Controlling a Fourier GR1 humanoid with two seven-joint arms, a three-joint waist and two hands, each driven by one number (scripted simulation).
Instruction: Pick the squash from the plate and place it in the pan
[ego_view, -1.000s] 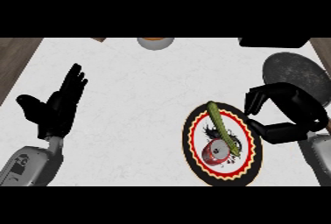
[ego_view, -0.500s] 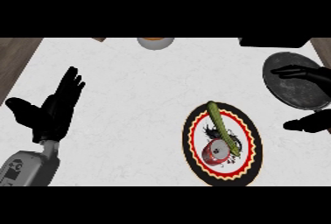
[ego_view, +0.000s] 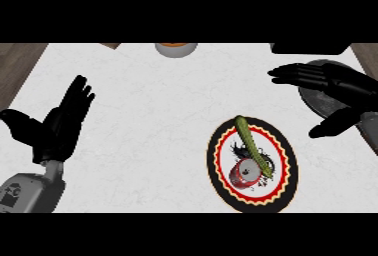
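Right hand (ego_view: 345, 91): black, fingers straight and spread, thumb well apart from them, holding nothing. Wrist and forearm are mostly cut off at the frame's right edge.

Directly under the palm is the pan (ego_view: 314, 102), a dull dark-grey round. The hand covers most of it, so only an arc above the back of the hand and a patch between fingers and thumb show. Cannot tell whether the hand touches it.

Below the thumb and toward the fingertip side is the plate (ego_view: 288, 165), an oval look, black rim with a red-and-yellow scalloped band and a pale centre with dark scribbled marking. The squash (ego_view: 251, 145) lies on it, long, thin, green and slightly curved, well apart from the hand. Its far tip reaches the plate's rim; its near end lies over a red round thing (ego_view: 242, 173), too blurred to identify.

Counter (ego_view: 162, 110): white, faintly mottled.

Beyond the fingertips, far across the counter, the left hand (ego_view: 55, 127) rests open with its fingers up.

At the top edge are a pale vessel (ego_view: 176, 49) with orange inside, and a dark block (ego_view: 310, 47), both cut off.
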